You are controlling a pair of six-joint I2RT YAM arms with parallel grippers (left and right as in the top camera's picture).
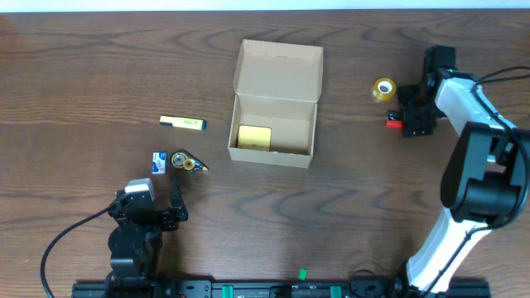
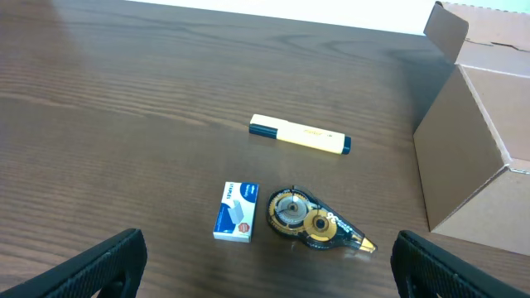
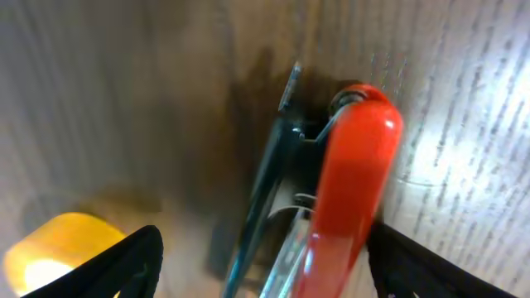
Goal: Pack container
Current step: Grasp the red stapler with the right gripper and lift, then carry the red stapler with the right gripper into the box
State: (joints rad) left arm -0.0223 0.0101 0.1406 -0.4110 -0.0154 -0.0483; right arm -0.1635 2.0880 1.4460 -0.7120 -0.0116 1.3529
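Note:
The tan cardboard container (image 1: pixel 273 156) stands open at the table's middle with its flap lid (image 1: pixel 280 69) folded back. A yellow sticky-note pad (image 1: pixel 254 137) lies inside it. Its side wall also shows in the left wrist view (image 2: pixel 464 157). My left gripper (image 1: pixel 162 209) is open and empty near the front left edge; in the left wrist view (image 2: pixel 269 277) its fingers are spread wide. My right gripper (image 1: pixel 413 121) is low at the far right, open around a red and black stapler (image 1: pixel 393 124). In the right wrist view the stapler (image 3: pixel 352 182) lies between the fingers (image 3: pixel 265 265).
A yellow highlighter (image 1: pixel 182 123) (image 2: pixel 300 136), a blue staples box (image 1: pixel 159 161) (image 2: pixel 237 212) and a correction-tape dispenser (image 1: pixel 189 162) (image 2: pixel 315 222) lie left of the container, ahead of my left gripper. A yellow tape roll (image 1: pixel 383 89) (image 3: pixel 58 248) lies beside the stapler.

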